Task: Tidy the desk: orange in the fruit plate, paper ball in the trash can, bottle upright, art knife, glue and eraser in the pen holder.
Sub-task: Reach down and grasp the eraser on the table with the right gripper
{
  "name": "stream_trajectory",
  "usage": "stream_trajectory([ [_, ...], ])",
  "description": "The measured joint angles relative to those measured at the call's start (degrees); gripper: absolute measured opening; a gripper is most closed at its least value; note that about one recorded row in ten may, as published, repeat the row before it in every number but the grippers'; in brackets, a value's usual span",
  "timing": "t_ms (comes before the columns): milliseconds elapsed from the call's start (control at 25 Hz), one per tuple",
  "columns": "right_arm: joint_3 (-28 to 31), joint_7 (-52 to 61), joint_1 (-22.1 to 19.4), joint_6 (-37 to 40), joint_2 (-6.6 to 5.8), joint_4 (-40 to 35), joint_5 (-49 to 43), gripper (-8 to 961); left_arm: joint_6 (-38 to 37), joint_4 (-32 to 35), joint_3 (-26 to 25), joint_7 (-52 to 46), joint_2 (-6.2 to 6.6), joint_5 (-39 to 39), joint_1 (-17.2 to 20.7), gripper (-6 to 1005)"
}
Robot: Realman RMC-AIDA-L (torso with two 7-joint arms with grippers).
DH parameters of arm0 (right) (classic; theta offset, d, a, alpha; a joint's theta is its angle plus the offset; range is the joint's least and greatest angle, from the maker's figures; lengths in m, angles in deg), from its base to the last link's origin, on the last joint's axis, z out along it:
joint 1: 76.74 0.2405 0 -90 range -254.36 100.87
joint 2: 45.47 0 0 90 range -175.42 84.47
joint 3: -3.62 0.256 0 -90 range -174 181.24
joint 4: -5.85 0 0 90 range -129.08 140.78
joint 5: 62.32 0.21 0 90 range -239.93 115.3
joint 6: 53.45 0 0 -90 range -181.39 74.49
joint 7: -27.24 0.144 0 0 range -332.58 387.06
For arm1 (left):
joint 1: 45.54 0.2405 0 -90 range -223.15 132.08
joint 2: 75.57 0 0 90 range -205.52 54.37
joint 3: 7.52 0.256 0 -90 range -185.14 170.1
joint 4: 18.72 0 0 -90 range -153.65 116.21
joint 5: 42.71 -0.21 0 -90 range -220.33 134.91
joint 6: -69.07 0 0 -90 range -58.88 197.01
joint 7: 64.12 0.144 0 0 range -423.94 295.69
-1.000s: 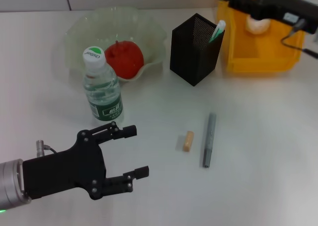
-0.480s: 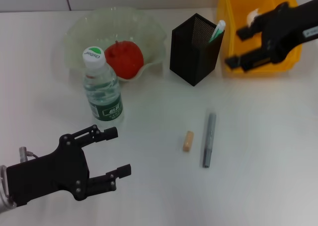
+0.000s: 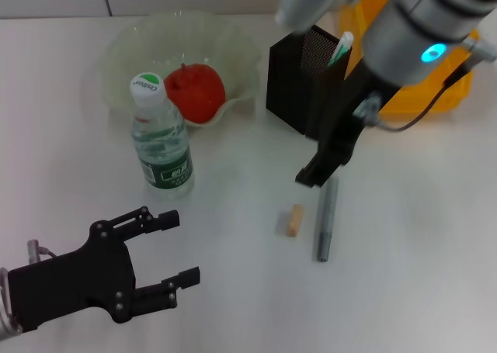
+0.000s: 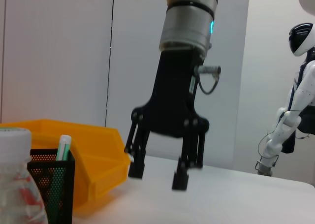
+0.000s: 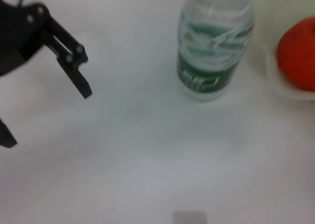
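two small things lie on open table: the eraser [image 3: 293, 219] and a grey stick [image 3: 325, 217] just beside it, bare room all around. the right gripper [image 3: 324, 160], over the bin [image 3: 411, 97] a moment ago, now hangs spread above the stick's top end, near the holder [image 3: 303, 77]. the left gripper [image 3: 172, 248] rests open, low, well apart.

The right gripper [image 3: 322, 163] hangs just above the grey stick [image 3: 325, 217], before the pen holder [image 3: 299, 74]. Bare table [image 3: 419, 237] lies open beside the eraser [image 3: 293, 219]
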Motion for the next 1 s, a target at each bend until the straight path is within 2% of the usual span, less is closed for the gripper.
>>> stream_trajectory([
  [200, -9.55, 3.74, 1.45, -3.69, 0.15, 4.61, 0.30, 694, 0.16, -0.08, 0.01, 0.17, 0.00, -0.15, 0.09, 782],
  [320, -12.96, 4.94, 1.44, -5.81, 0.18, 7.14, 1.49, 691, 0.18, -0.08, 0.00, 0.32, 0.00, -0.32, 0.10, 782],
  [720, -21.41, 9.17, 0.81, -12.93, 0.21, 10.49, 3.72, 680, 0.43, -0.08, 0.00, 0.45, -0.23, -0.91, -0.19, 782],
  [1000, -23.43, 10.85, 1.26, -17.09, 0.20, 13.70, 4.02, 673, 0.66, -0.09, 0.01, 0.55, -0.36, -0.92, -0.29, 782],
])
